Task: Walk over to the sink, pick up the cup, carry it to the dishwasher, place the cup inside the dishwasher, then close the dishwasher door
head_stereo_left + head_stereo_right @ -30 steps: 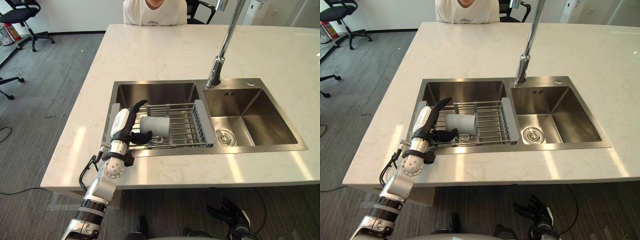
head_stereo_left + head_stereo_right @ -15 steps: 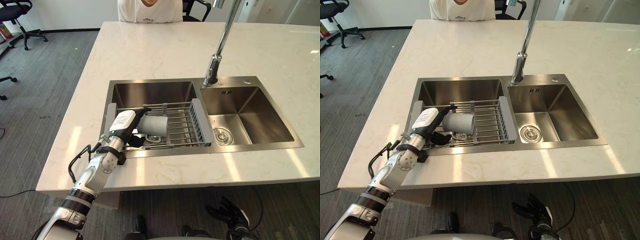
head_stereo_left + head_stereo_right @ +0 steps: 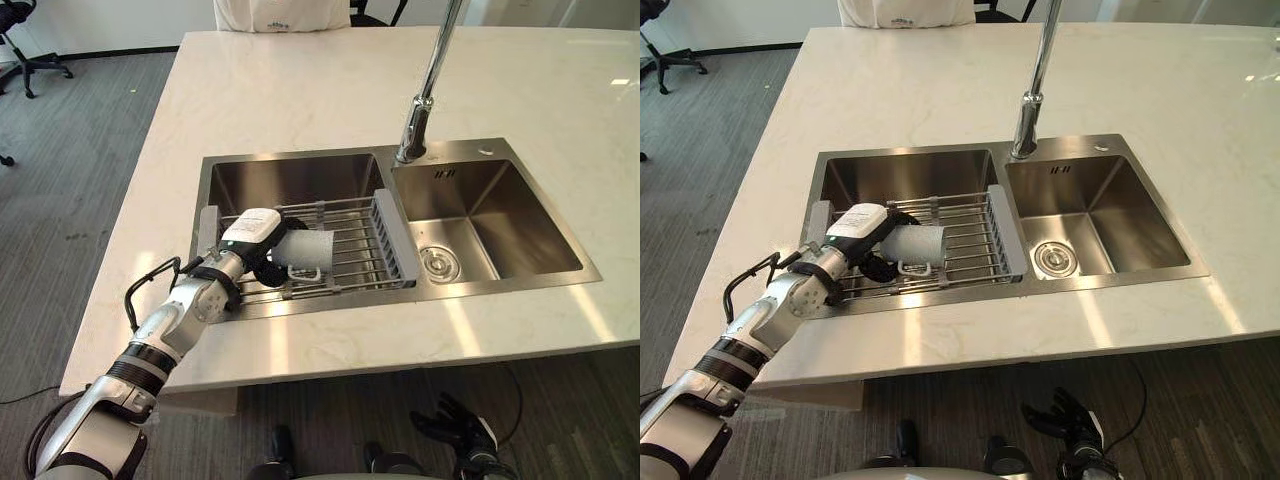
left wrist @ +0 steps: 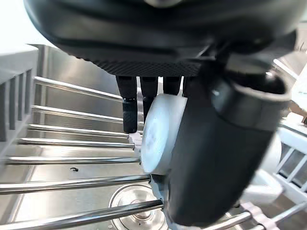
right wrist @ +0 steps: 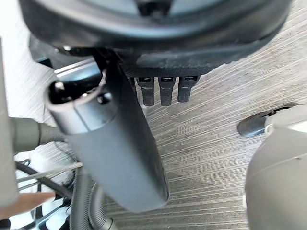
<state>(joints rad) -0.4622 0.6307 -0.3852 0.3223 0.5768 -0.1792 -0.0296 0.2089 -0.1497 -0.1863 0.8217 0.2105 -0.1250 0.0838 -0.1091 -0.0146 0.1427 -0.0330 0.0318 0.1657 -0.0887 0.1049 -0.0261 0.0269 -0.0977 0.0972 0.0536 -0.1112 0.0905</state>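
Observation:
A pale grey cup lies on its side on a wire drying rack set across the left basin of the steel sink. My left hand reaches in from the counter's near edge and is closing round the cup's base, fingers over the top and thumb underneath. From the left wrist, the cup's round bottom sits between the fingers and the thumb. My right hand hangs low below the counter edge with its fingers spread and relaxed over the grey floor.
A tall chrome faucet rises behind the divider between the basins. The right basin holds only its drain. A person in a white shirt sits at the counter's far edge. An office chair stands far left.
My left hand turned from upright and open beside the cup to palm-down, with its fingers closing round the cup's base. The camera also shifted, so the sink sits higher in view.

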